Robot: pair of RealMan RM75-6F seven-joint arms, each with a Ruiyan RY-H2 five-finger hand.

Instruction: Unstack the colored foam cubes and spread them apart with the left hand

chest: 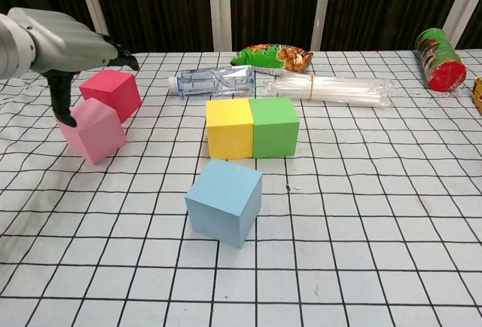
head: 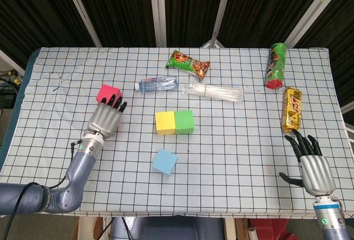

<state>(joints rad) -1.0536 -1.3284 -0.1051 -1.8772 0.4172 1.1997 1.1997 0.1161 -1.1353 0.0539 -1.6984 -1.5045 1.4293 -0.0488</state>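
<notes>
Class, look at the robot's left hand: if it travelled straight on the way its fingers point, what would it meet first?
Most likely the red cube: the left hand points up-table with its fingertips right by it. The pink cube sits under the hand, so depth is uncertain.

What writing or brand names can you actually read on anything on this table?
None reads clearly.
Green snack bag: print too blurred.
Green can: print too blurred.
Yellow candy bar: large red lettering, not legible.
Water bottle: label unreadable.
Foam cubes: no text.
</notes>
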